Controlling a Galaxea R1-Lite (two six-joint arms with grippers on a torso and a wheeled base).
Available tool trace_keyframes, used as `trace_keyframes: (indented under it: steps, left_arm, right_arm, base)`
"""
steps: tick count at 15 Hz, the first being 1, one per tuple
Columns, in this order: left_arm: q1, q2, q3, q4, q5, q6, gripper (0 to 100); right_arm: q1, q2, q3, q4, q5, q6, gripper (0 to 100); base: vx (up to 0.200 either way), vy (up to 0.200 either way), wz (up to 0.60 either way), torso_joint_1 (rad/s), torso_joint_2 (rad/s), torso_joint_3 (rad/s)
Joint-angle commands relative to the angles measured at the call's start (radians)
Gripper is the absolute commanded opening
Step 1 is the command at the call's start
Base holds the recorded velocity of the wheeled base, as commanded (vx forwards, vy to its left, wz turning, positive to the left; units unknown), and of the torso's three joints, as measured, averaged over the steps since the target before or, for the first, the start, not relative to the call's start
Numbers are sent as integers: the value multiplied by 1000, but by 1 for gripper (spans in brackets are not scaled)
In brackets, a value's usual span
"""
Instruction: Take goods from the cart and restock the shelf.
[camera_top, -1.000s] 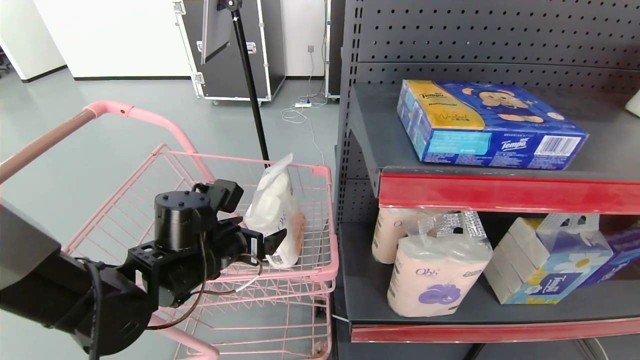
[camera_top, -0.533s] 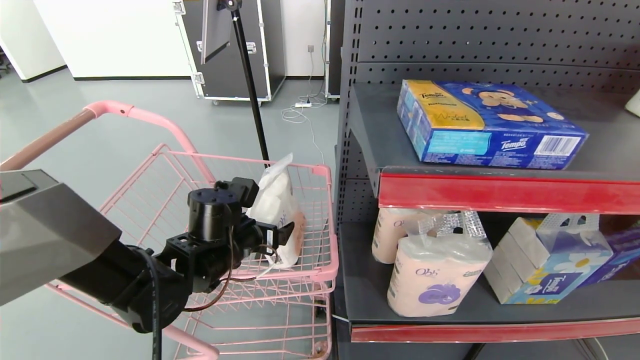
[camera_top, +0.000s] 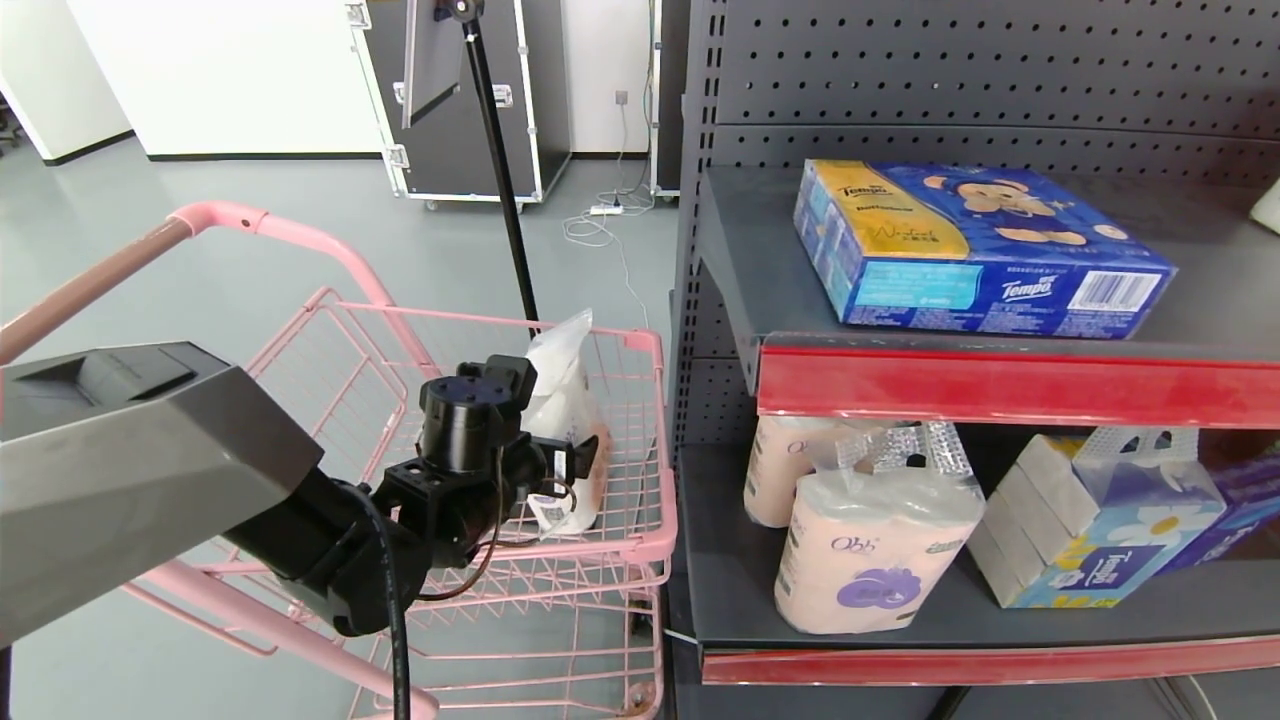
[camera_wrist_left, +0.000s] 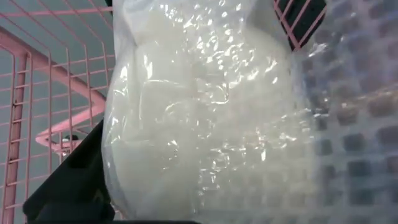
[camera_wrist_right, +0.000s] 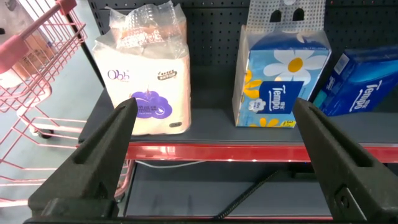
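A pink wire cart (camera_top: 610, 547) stands on the left, right beside the dark shelf (camera_top: 1000, 386). The left hand (camera_top: 572, 468) is down inside the cart's basket at its shelf-side end, with its fingers spread on either side of a clear bag of paper rolls (camera_top: 553, 380). The bag stands upright against the basket's end wall. In the left wrist view its crinkled plastic sits right in front of the camera, with one dark finger (camera_wrist_left: 65, 180) beside it; whether the fingers press the bag cannot be told. On the upper board of the shelf, behind a red edge strip, a flat blue tissue box (camera_top: 980, 245) lies on its broad face, turned slightly askew. On the lower board a pack of peach-coloured paper rolls (camera_top: 870, 560) stands near the front edge, and a second such pack (camera_top: 775, 470) stands just behind it. To their right is a tissue pack with a daisy print (camera_top: 1100, 530), then a dark blue pack (camera_top: 1240, 500) at the far edge. The right hand (camera_wrist_right: 214, 112) is held in front of the lower board, fingers wide apart and gripping nothing, with the roll pack and the daisy pack between them in its wrist view.
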Motion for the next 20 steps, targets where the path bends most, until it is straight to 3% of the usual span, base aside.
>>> trace_keyframes:
  steps: [1,7,8,15,17,18,20]
  left_arm:
    - [1,23,-14,1,6,0,100]
    - [1,42,-50,1,26,0,100]
    - [1,48,-60,-2,41,0,0]
    - [10,25,-27,-18,20,4,0]
    - [36,-44,65,-68,-117,44,0]
    - [62,-62,82,-110,-166,87,0]
    - [104,-78,78,-180,-203,133,0]
  right_arm:
    - [0,1,0,0,0,0,100]
    - [0,1,0,0,0,0,100]
    - [0,0,0,0,0,0,100]
    - [0,0,0,0,0,-2,100]
    - [0,0,0,0,0,-2,100]
    - [0,0,0,0,0,-2,100]
    - [0,0,0,0,0,-2,100]
  base:
    - [0,0,0,0,0,0]
    - [0,0,0,0,0,0]
    - [0,0,0,0,0,0]
    - [0,0,0,0,0,0]
    - [0,0,0,0,0,0]
    - [0,0,0,0,0,0]
    - [0,0,0,0,0,0]
